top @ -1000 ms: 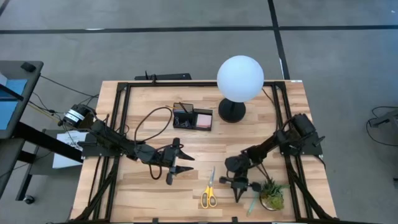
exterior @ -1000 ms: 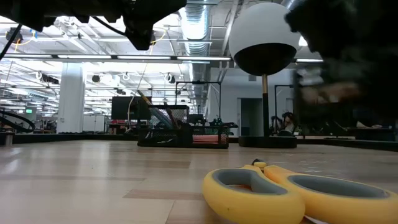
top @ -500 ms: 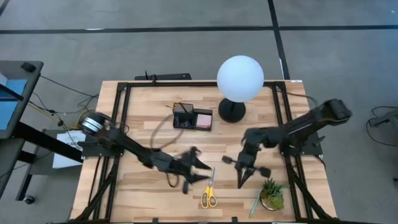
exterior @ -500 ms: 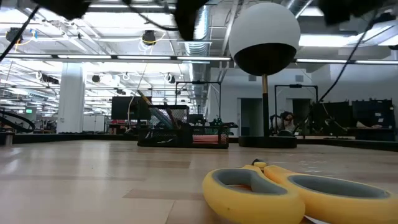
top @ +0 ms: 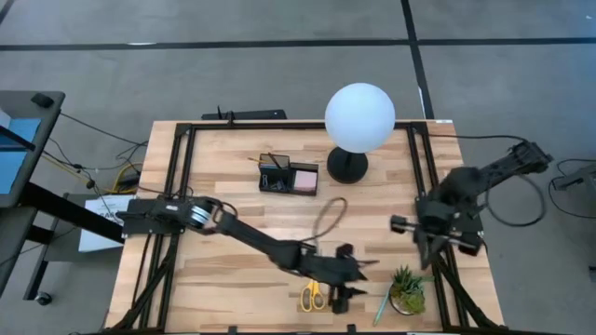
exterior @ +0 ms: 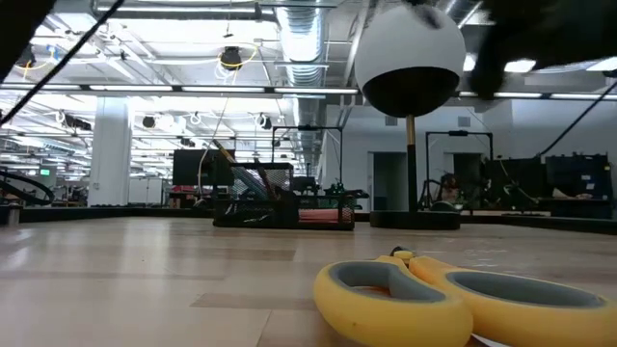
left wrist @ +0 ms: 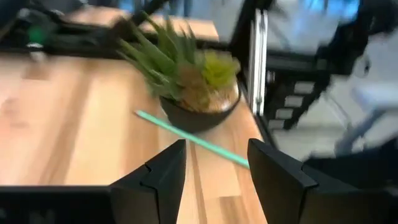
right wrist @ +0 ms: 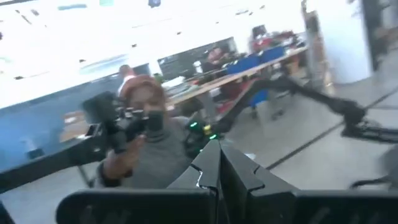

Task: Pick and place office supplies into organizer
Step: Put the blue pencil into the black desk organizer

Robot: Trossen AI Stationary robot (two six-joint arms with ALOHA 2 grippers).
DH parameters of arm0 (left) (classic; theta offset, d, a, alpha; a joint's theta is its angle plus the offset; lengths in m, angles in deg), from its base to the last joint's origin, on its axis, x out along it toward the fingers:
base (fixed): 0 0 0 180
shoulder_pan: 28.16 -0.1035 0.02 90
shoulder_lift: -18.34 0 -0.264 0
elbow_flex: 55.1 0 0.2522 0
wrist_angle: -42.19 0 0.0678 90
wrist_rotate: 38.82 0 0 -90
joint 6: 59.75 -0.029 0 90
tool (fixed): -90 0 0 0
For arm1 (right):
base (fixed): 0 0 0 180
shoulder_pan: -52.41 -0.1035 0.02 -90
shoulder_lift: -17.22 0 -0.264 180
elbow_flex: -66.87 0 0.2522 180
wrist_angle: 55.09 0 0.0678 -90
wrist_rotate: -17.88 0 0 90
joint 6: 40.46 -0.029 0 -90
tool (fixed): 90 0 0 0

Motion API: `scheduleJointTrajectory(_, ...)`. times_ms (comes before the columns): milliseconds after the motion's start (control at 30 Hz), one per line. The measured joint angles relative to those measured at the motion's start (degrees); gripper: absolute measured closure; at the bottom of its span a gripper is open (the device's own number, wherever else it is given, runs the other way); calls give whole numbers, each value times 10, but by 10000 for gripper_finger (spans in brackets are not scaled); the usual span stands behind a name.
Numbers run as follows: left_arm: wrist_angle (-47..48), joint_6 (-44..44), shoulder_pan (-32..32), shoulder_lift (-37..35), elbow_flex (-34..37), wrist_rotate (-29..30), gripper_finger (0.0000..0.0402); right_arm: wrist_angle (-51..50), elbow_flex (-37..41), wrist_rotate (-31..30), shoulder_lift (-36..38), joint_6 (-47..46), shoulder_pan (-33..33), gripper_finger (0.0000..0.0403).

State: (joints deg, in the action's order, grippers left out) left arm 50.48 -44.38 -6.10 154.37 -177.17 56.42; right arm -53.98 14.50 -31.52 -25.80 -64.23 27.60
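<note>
My left claw [top: 352, 279], fingers parted and empty, is hovering beside the yellow-handled scissors [top: 312, 294]; my right claw [top: 424, 256], pinched closed, is moving high above the table's right side.

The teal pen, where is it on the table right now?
In the high view the teal pen lies at the table's near edge toward the right, just left of the potted plant, right of the scissors.
</note>
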Motion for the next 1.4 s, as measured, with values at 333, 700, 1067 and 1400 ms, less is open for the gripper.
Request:
scheduleJointTrajectory(333, 30, -72, 13, 160, -233, -154, 235, -215, 0, -214, 66, 62, -11, 401)
scheduleJointTrajectory(700, 55, -67, 18, 184, -244, -123, 235, -198, 0, -218, 32, 92, -29, 402)
scheduleJointTrajectory(1067, 433, -109, 13, 25, -265, -2, 235, -250, -38, -244, -145, 70, -147, 403)
scheduleJointTrajectory(1400, 641, -107, 27, -121, -263, 143, 235, -329, -71, -401, -291, 8, -298, 403)
